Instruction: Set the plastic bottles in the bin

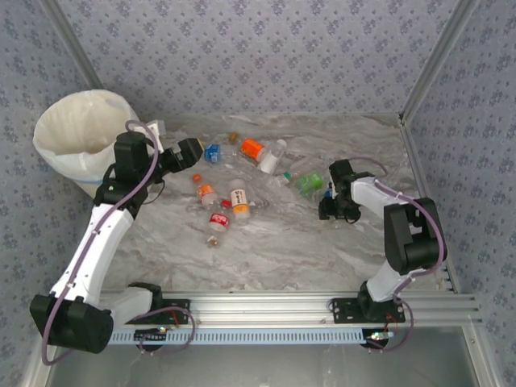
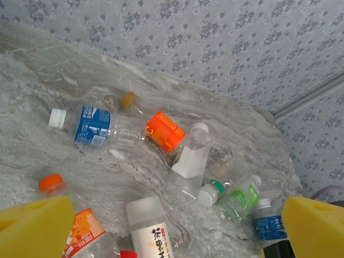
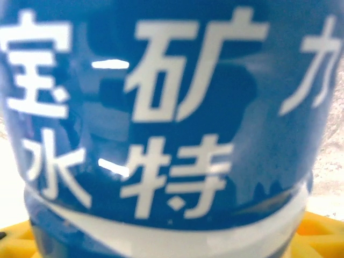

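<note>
Right wrist, blue-labelled bottle between fingers

Robot lab test cell: alu frame rails, patterned cloth walls.

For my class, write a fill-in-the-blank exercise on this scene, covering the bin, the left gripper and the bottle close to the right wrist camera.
1. The bin stands at the far ____ corner of the table.
2. The left gripper has its jaws ____, with nothing between them.
3. The bottle close to the right wrist camera has a ____ label with white characters.

Missing words: left; open; blue.
</note>
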